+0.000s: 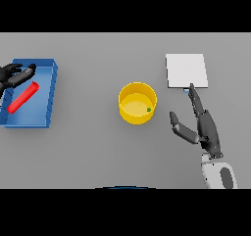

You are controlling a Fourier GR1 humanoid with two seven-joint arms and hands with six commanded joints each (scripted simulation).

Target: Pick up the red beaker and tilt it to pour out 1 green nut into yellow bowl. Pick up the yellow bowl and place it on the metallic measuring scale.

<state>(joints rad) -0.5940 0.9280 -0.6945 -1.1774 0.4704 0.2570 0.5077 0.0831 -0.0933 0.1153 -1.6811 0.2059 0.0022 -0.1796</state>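
The yellow bowl stands at the table's middle with a small green nut inside near its right wall. The red beaker lies on its side in a blue tray at the far left. My left hand hovers over the tray's upper left corner, just above the beaker's top end, fingers relaxed and holding nothing. My right hand is to the right of the bowl, open, with straight fingers pointing up toward the metallic scale; its thumb points toward the bowl.
The scale is a flat pale square plate at the upper right, with a small bluish mark at its front edge. Grey table surface stretches between the tray and the bowl.
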